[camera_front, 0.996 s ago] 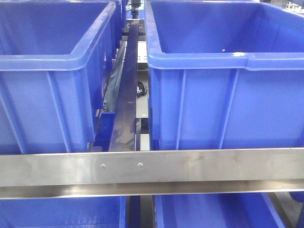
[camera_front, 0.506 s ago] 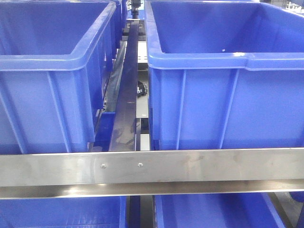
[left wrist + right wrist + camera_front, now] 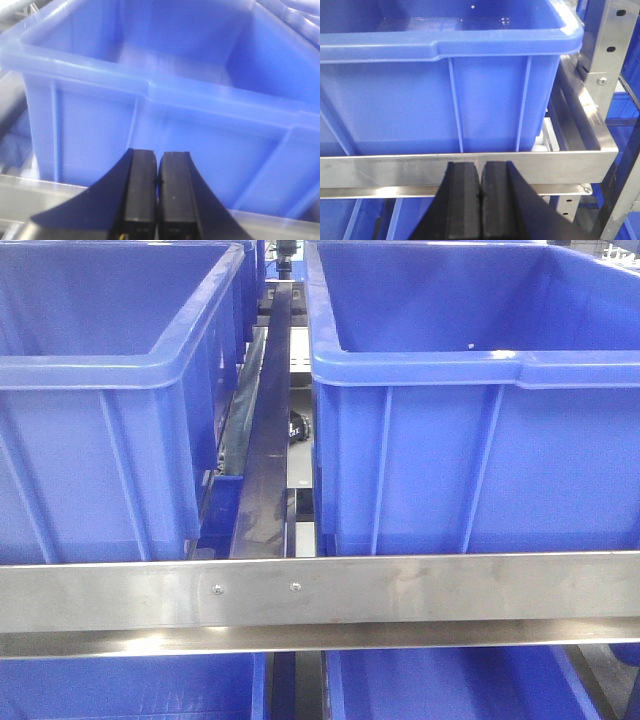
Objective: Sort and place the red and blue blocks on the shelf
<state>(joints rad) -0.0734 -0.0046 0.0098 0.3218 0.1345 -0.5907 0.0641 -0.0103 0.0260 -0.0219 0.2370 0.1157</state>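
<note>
No red or blue block shows in any view. The shelf's brushed-metal front rail (image 3: 400,600) crosses the front view below two large blue bins. In the left wrist view my left gripper (image 3: 158,154) is shut with nothing between its black fingers, facing the front wall of a blue bin (image 3: 150,120). In the right wrist view my right gripper (image 3: 481,165) is likewise shut and empty, level with the shelf rail (image 3: 395,167) under another blue bin (image 3: 435,95). Neither gripper appears in the front view.
The left bin (image 3: 100,400) and right bin (image 3: 470,410) stand side by side with a dark metal divider (image 3: 265,450) between them. More blue bins (image 3: 440,685) sit on the tier below. A perforated steel upright (image 3: 600,55) stands at the right of the shelf.
</note>
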